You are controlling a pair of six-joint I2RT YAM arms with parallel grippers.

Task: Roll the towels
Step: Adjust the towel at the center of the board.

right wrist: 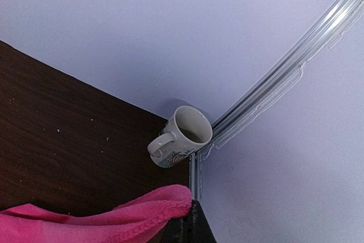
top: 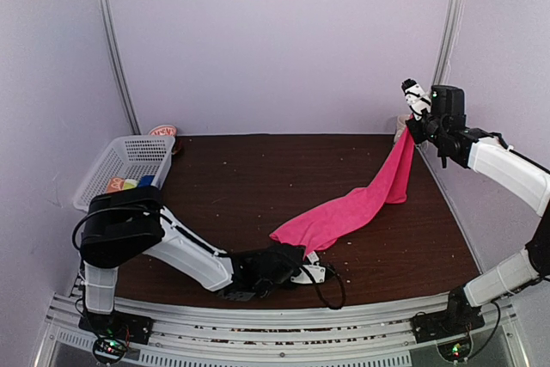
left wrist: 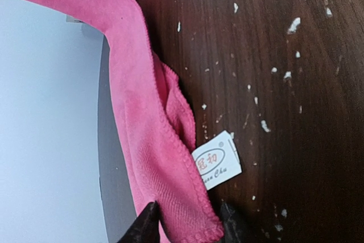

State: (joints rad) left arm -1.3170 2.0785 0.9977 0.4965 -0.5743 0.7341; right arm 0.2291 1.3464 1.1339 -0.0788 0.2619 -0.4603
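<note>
The dark surface [top: 258, 169] carries only the near end of the pink towel [top: 361, 208]. The rest rises as a twisted band toward the far right corner. The right pincer [right wrist: 190, 223] is clamped on the raised end, near the upright mug [right wrist: 182, 135]. The left pincer [left wrist: 187, 220], low at the near edge, is closing on the hem beside the white label [left wrist: 217, 160]. To do this step well, I judge the twist must come out first. The cloth should be lowered flat and square at mid-surface before any rolling.
</note>
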